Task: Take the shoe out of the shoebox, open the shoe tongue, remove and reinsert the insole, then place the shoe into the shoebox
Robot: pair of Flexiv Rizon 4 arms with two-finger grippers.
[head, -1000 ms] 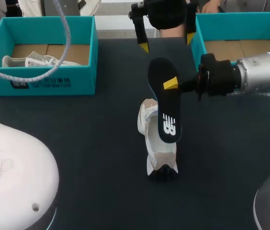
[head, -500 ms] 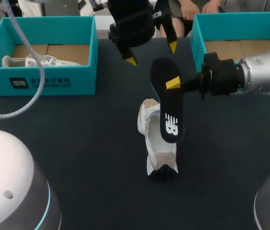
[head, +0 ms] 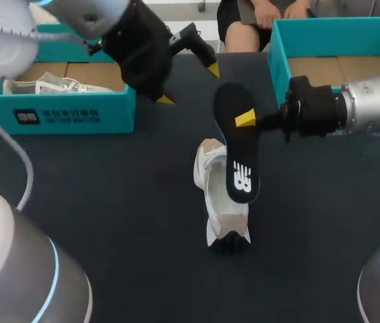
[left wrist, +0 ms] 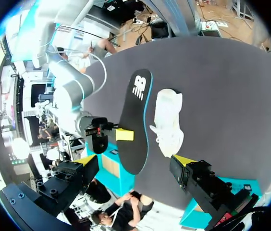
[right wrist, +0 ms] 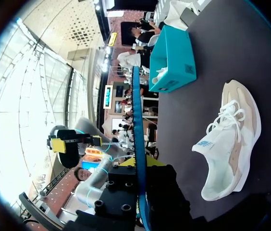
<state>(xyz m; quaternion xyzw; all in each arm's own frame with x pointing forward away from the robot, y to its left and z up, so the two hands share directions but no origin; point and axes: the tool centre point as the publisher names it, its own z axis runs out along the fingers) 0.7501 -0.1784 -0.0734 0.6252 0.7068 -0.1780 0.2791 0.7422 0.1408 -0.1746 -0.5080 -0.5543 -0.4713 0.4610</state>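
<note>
My left gripper (head: 188,84) hangs with fingers spread wide (tips angled downward); my right gripper (head: 244,120), reaching in sideways, pinches the insole (head: 239,176).

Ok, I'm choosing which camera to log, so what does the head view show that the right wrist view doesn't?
Only the head view shows the right shoebox and the insole's printed black face. Only the right wrist view shows that insole edge-on, pinched in the right claw. Both show the shoe on the table, the left shoebox and the open left claw.
</note>
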